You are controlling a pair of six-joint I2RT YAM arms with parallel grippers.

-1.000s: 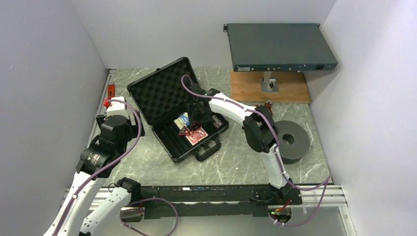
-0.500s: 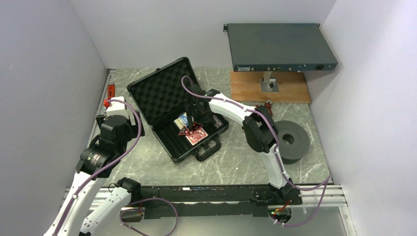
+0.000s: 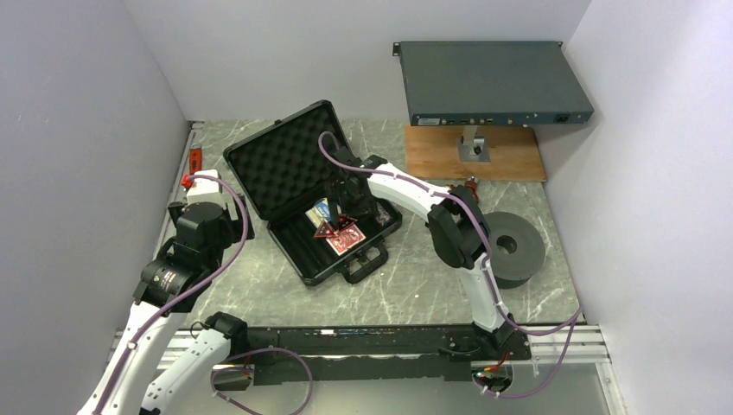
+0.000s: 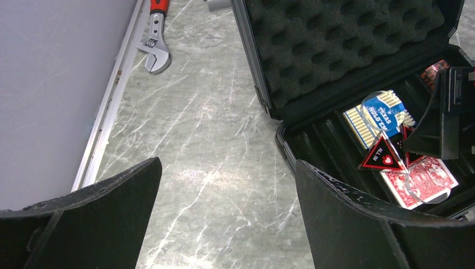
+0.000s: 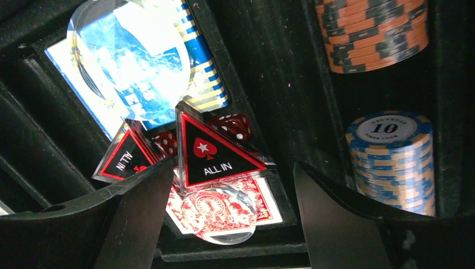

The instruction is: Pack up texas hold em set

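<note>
The black briefcase [image 3: 285, 169] lies open on the table, its foam lid [image 4: 347, 39] tipped back. Its tray holds a blue deck [image 5: 193, 84], a red deck [image 5: 263, 204], two red-black triangular tokens [image 5: 215, 154] [image 5: 126, 159], red dice [image 5: 232, 124], an orange chip roll [image 5: 372, 31] and a blue chip roll [image 5: 392, 159]. A clear round disc rests on each deck. My right gripper [image 5: 232, 165] hangs open over the tray, its fingers either side of the upright ALL IN token. My left gripper [image 4: 227, 168] is open over bare table left of the case, holding nothing.
A grey rack-mount box [image 3: 493, 82] stands on a post above a wooden board [image 3: 475, 156] at the back right. A black round disc [image 3: 510, 251] sits right of the case. A red-handled wrench [image 4: 157, 33] lies by the left wall rail.
The right gripper's jaws have spread wider over the tray. The left arm has not moved.
</note>
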